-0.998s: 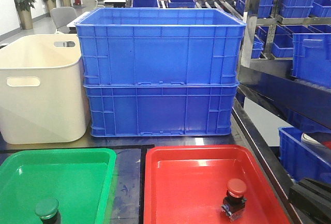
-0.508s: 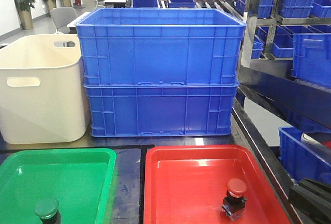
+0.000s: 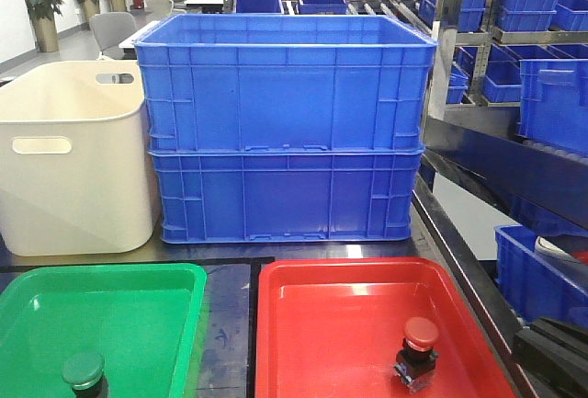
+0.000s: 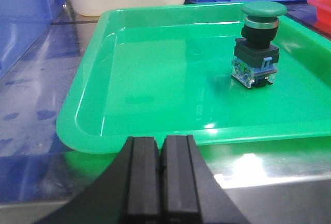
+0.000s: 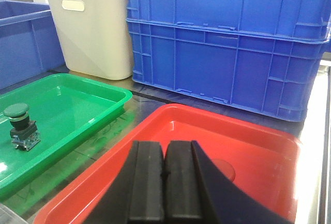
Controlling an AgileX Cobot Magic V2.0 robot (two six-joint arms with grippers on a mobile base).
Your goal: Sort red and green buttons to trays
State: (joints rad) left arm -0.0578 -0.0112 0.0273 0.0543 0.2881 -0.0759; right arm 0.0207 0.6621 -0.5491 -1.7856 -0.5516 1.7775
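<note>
The green button stands upright in the green tray, near its front edge. The red button stands in the red tray, at its front right. In the left wrist view my left gripper is shut and empty, just outside the green tray's near rim; the green button is ahead to the right. In the right wrist view my right gripper is shut and empty over the red tray. Only a bit of the red button's cap shows beside the right finger.
Two stacked deep blue crates stand right behind the trays, with a cream tub to their left. A metal rack with several blue bins runs along the right side. A dark arm part sits at the lower right edge.
</note>
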